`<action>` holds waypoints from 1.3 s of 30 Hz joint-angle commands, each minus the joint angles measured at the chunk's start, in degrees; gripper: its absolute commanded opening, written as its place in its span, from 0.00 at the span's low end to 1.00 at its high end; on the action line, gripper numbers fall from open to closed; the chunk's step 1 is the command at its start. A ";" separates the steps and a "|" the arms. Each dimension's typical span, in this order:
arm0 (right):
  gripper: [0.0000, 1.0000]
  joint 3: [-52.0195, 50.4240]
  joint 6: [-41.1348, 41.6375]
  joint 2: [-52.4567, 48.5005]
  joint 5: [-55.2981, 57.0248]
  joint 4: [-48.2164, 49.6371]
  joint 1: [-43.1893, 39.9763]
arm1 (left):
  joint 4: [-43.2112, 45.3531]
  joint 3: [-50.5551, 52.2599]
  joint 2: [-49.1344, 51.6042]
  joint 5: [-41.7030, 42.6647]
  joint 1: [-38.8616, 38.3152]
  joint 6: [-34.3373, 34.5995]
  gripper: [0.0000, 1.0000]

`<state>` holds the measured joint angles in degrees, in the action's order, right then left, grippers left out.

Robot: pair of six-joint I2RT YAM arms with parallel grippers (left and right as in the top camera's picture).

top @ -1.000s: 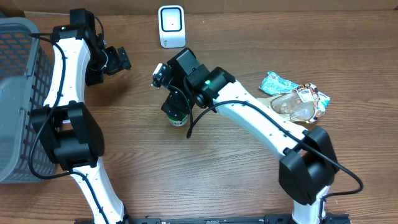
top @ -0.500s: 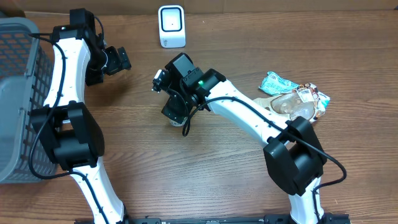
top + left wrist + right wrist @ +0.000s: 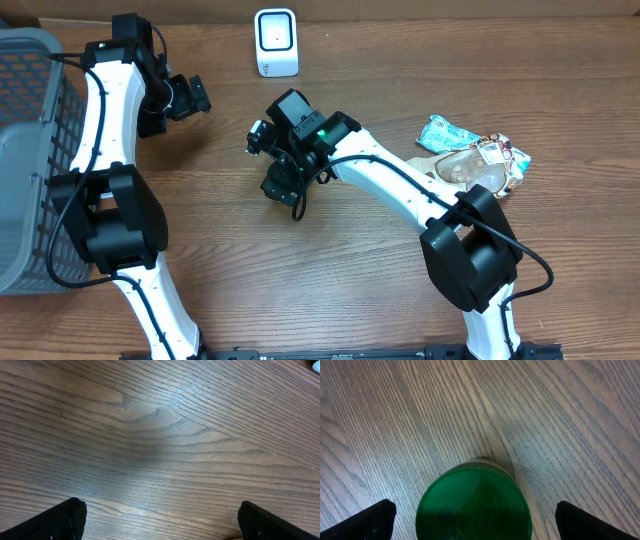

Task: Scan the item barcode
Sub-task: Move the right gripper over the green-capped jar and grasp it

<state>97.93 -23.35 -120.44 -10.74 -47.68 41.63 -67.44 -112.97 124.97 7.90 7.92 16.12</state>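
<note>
Right hand point(image 3: 470, 522) is released, its fingers spread wide and grasping nothing. The green-lidded jar point(image 3: 472, 502) stands on the tabletop point(image 3: 545, 420) between them, touching neither. Left hand point(image 3: 160, 524), equally wide and empty, sits at ten o'clock from the jar.

Matt grained wood table point(image 3: 165, 435), glossy green plastic lid point(image 3: 472, 505), grey plastic basket point(image 3: 20, 120)

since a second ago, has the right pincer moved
Yes. In the overhead view the right pincer has shifted away from the white scanner, down over the green-lidded container.
</note>
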 commanded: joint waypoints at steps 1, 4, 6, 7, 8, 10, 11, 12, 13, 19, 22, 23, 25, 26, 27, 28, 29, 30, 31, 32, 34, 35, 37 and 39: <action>1.00 0.70 0.85 -0.61 -0.92 -0.04 -0.17 | 0.22 -0.81 0.59 -0.63 -0.07 0.39 1.00; 1.00 0.70 1.07 -1.53 -0.92 -0.24 -0.17 | 0.22 -0.81 0.59 -0.63 -0.07 0.39 0.99; 1.00 0.70 1.18 -2.08 -0.94 -0.24 -0.17 | 0.22 -0.81 0.59 -0.63 -0.07 0.39 0.99; 1.00 0.70 1.66 -2.19 -0.92 -0.20 -0.17 | 0.22 -0.81 0.59 -0.63 -0.07 0.39 1.00; 1.00 0.70 2.23 -2.21 -0.92 -0.15 -0.17 | 0.22 -0.81 0.59 -0.63 -0.07 0.39 0.99; 1.00 0.70 2.34 -2.21 -0.92 -0.15 -0.17 | 0.22 -0.81 0.59 -0.63 -0.07 0.39 1.00; 1.00 0.70 2.34 -2.21 -0.92 -0.15 -0.17 | 0.22 -0.81 0.59 -0.63 -0.07 0.39 1.00; 0.99 0.70 2.34 -2.21 -0.92 -0.17 -0.17 | 0.22 -0.81 0.59 -0.63 -0.07 0.39 1.00; 0.97 0.70 2.36 -2.21 -0.92 -0.20 -0.17 | 0.22 -0.81 0.59 -0.63 -0.07 0.39 1.00; 0.89 0.70 2.32 -2.34 -0.90 -0.13 -0.17 | 0.22 -0.81 0.59 -0.63 -0.07 0.39 0.99; 0.87 0.70 2.32 -2.82 -0.90 0.28 -0.17 | 0.22 -0.81 0.59 -0.63 -0.44 0.39 1.00; 0.87 0.70 2.34 -3.06 -0.90 0.50 -0.17 | 0.22 -0.81 0.59 -0.63 -0.44 0.39 1.00; 0.88 0.70 2.34 -3.23 -0.90 0.81 -0.17 | 0.22 -0.81 0.59 -0.63 -0.46 0.39 0.99; 0.87 0.70 2.34 -3.26 -0.90 1.09 -0.17 | 0.22 -0.81 0.59 -0.63 -0.44 0.39 0.99; 0.87 0.70 2.34 -3.26 -0.90 1.25 -0.17 | 0.24 -0.81 0.59 -0.63 -0.44 0.39 1.00; 0.87 0.70 2.34 -3.26 -0.90 1.42 -0.17 | 0.24 -0.81 0.59 -0.63 -0.44 0.39 0.99; 0.87 0.70 2.34 -3.26 -0.90 1.55 -0.17 | 0.24 -0.81 0.59 -0.63 -0.33 0.39 1.00; 0.87 0.70 2.32 -3.26 -0.87 1.62 -0.17 | 0.22 -0.81 0.59 -0.63 -0.31 0.42 1.00; 0.87 0.70 2.34 -3.32 -0.68 1.73 -0.17 | 0.22 -0.81 0.59 -0.63 -0.35 0.39 0.99; 0.86 0.70 2.34 -3.34 -0.52 1.84 -0.17 | 0.22 -0.81 0.59 -0.63 -0.35 0.39 1.00; 0.84 0.70 2.34 -3.34 -0.48 2.19 -0.33 | 0.22 -0.81 0.59 -0.63 -0.35 0.39 0.99; 0.82 0.70 2.34 -3.34 -0.48 2.23 -0.42 | 0.22 -0.81 0.59 -0.63 -0.35 0.39 1.00; 0.79 0.70 2.34 -3.34 -0.48 2.21 -0.52 | 0.22 -0.81 0.59 -0.66 -0.35 0.39 0.99; 0.74 0.70 2.34 -3.34 -0.48 2.16 -0.57 | 0.22 -0.81 0.59 -0.63 -0.35 0.42 1.00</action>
<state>97.93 -21.21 -123.28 -11.14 -45.82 41.60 -67.44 -112.97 124.97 7.90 7.88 16.12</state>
